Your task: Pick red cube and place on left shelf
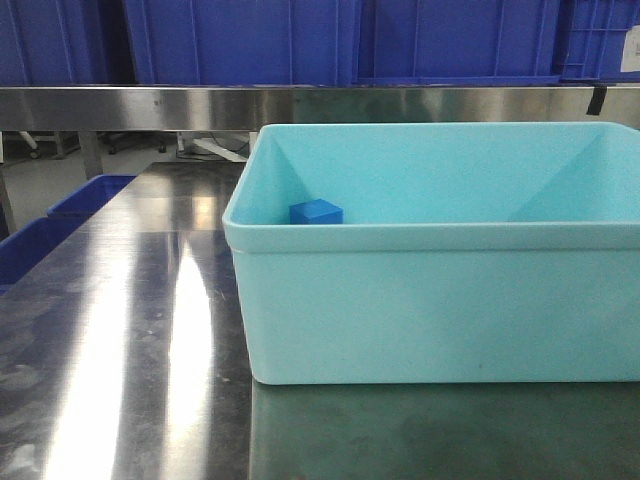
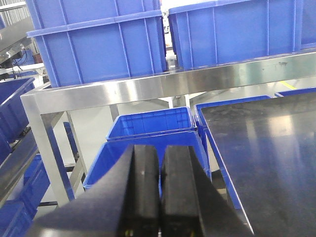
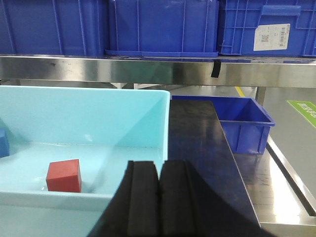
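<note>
The red cube [image 3: 64, 176] rests on the floor of the light-blue bin [image 3: 74, 200], close to its near wall, in the right wrist view. My right gripper [image 3: 159, 170] hangs shut and empty just right of the cube, over the bin's near right corner. A small blue cube [image 1: 316, 212] sits at the bin's far left; the bin's near wall [image 1: 440, 310] hides the red cube in the front view. My left gripper [image 2: 161, 153] is shut with nothing held, off the table's left edge above blue crates. The steel shelf [image 2: 163, 89] runs across behind.
Blue crates [image 2: 148, 126] stand on the floor left of the steel table [image 2: 266, 148]. Another blue crate [image 3: 247, 123] sits right of the table. Large blue crates [image 1: 330, 40] line the top of the shelf [image 1: 120, 105].
</note>
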{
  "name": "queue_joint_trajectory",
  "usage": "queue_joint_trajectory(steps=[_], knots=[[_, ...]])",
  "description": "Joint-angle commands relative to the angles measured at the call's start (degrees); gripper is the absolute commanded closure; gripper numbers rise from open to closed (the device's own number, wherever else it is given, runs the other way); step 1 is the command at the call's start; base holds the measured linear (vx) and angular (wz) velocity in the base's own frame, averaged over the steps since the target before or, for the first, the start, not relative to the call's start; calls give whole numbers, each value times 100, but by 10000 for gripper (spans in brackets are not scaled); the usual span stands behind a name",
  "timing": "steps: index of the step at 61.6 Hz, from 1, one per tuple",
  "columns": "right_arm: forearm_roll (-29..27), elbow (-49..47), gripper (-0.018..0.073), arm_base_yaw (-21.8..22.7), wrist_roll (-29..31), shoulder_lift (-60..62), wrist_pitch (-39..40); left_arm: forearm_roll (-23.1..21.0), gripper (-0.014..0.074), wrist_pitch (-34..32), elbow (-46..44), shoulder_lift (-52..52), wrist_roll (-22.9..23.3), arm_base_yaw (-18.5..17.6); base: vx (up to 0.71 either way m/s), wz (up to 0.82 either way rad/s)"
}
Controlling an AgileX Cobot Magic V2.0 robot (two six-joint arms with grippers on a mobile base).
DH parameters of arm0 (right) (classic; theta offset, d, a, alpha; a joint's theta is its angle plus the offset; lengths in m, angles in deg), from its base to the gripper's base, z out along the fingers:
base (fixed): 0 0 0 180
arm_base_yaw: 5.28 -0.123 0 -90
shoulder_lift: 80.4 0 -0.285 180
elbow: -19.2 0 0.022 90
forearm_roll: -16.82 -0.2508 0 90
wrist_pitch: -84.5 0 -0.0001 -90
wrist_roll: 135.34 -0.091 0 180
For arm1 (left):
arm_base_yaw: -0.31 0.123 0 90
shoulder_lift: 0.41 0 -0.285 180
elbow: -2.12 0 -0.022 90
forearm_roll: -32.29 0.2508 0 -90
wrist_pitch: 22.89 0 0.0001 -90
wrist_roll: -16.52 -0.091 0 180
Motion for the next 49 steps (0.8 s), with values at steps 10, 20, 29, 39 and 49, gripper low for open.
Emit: queue_joint_trajectory(steps=[10, 20, 29, 39, 49], knots=[[2, -141, 503, 36, 38, 107, 505, -27, 491, -518, 126, 2, -3, -38, 0, 0], [2, -141, 503, 36, 38, 107, 505, -27, 491, -518, 126, 2, -3, -38, 0, 0], [2, -141, 503, 36, 38, 107, 505, -27, 491, -518, 126, 2, -3, -38, 0, 0], [2, -141, 503, 36, 38, 107, 505, -27, 491, -518, 126, 2, -3, -38, 0, 0], [2, -141, 503, 36, 38, 107, 505, -27, 491, -518, 126, 2, -3, -38, 0, 0]])
